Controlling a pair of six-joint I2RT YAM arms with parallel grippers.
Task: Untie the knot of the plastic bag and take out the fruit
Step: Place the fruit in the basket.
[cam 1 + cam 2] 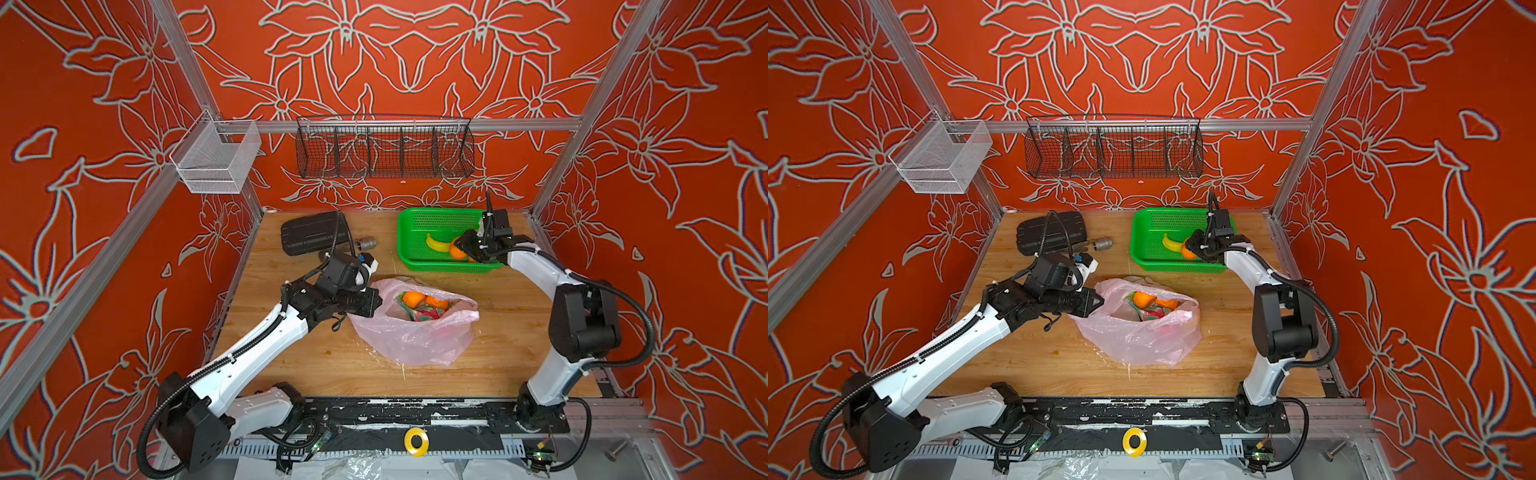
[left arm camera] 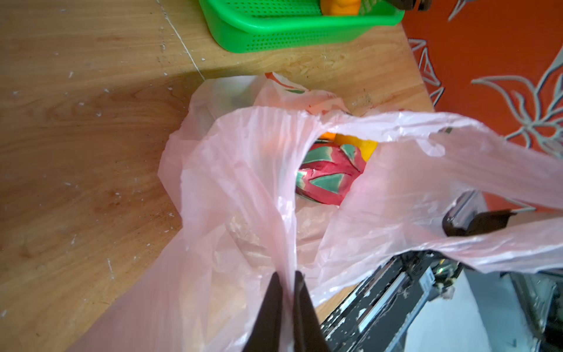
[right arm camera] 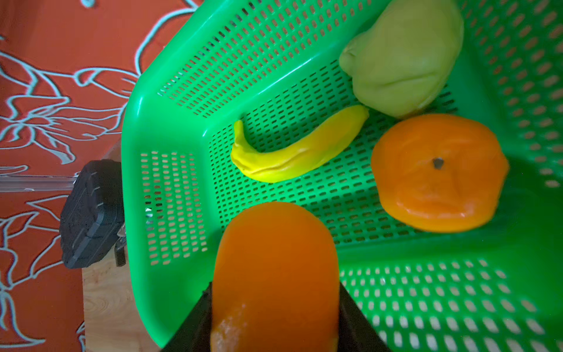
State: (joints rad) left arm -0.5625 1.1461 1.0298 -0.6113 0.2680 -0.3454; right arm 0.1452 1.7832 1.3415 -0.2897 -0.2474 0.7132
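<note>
the right gripper [image 3: 275, 329] has its jaws clamped on an orange [image 3: 275, 259] directly above the green basket [image 3: 146, 100], while the left gripper [image 2: 288, 275] pinches the rim of the plastic bag [image 2: 243, 170] on the tabletop [image 1: 291, 357], with fruit [image 2: 329, 173] inside.

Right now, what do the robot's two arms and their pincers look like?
The left arm and right arm have white shells, chunky black joints and ribbed black cable hoses. The left gripper and right gripper are black, with two tapering wedge fingers.
</note>
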